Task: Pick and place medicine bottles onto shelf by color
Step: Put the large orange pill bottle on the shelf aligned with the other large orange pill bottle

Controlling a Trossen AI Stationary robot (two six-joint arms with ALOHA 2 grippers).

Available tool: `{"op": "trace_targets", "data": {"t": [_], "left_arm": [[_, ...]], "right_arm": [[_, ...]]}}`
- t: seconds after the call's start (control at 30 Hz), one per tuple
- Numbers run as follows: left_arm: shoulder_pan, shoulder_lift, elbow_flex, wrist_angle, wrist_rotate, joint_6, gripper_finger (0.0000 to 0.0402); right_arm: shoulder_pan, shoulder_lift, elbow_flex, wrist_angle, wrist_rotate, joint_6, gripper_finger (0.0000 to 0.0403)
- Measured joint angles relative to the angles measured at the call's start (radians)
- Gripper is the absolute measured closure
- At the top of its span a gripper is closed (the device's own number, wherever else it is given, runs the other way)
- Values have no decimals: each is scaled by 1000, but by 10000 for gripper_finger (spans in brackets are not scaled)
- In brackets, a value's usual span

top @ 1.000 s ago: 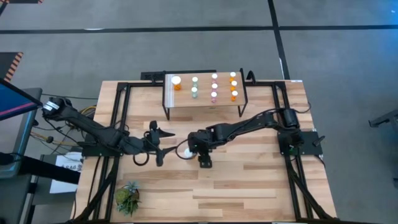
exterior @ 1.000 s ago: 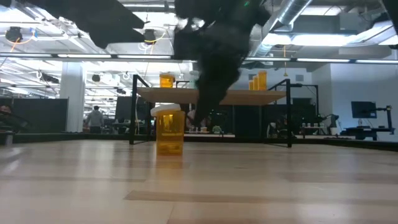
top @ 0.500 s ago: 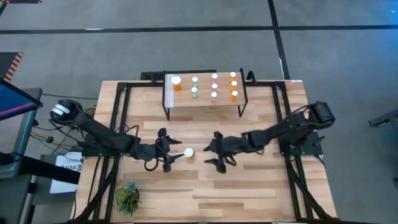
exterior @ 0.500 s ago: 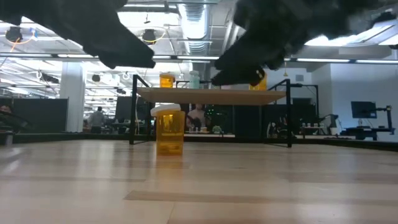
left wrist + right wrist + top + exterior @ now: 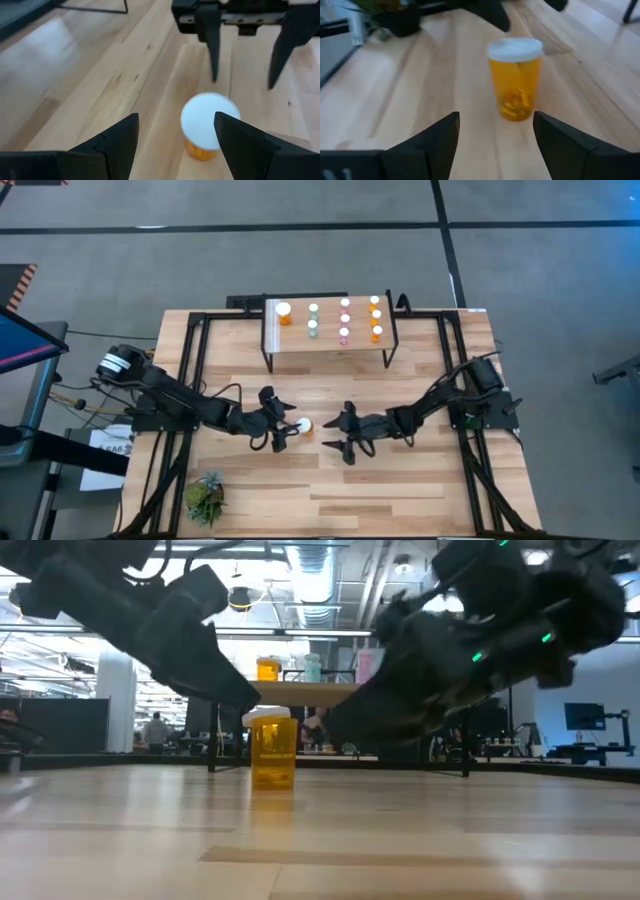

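Since the earlier frames, the left arm is being seen closer in and lower beside the single orange bottle (image 5: 303, 424) that is standing upright just below the centre of the high view, while the bottle itself is being left where it was. It is being flanked from the left of the frame by the left gripper (image 5: 281, 436), whose fingers are spread open with the white cap (image 5: 210, 120) lying just beyond their tips, not yet between them. From the right of the frame it is being faced by the right gripper (image 5: 338, 433), its fingers also held apart and empty, the bottle standing a little past them in the right wrist view. On the shelf (image 5: 300, 347) at the upper middle of the high view, other bottles are already being kept in rows: an orange one (image 5: 284, 312) at its left end, green, pink and more orange ones to the right. Trouble is being invited by two open grippers close to one light, upright bottle: if it is approached by both at once, it is likely to be knocked over and set rolling, or fingers may be struck against fingers. A low, slanted left approach may also catch the cap and tip the bottle before any grip is being made.
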Motion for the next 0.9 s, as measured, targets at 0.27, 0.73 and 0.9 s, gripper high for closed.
{"op": "trace_targets", "data": {"t": [0.27, 0.73, 0.9], "left_arm": [[-1, -8, 0, 1, -24, 8, 156], [-1, -33, 0, -232, 1, -142, 156], [5, -34, 0, -224, 1, -137, 156]], "right_arm": [[-24, 90, 61, 0, -4, 29, 126], [-32, 92, 73, -5, -9, 34, 126], [-44, 92, 88, -5, -8, 42, 126]]}}
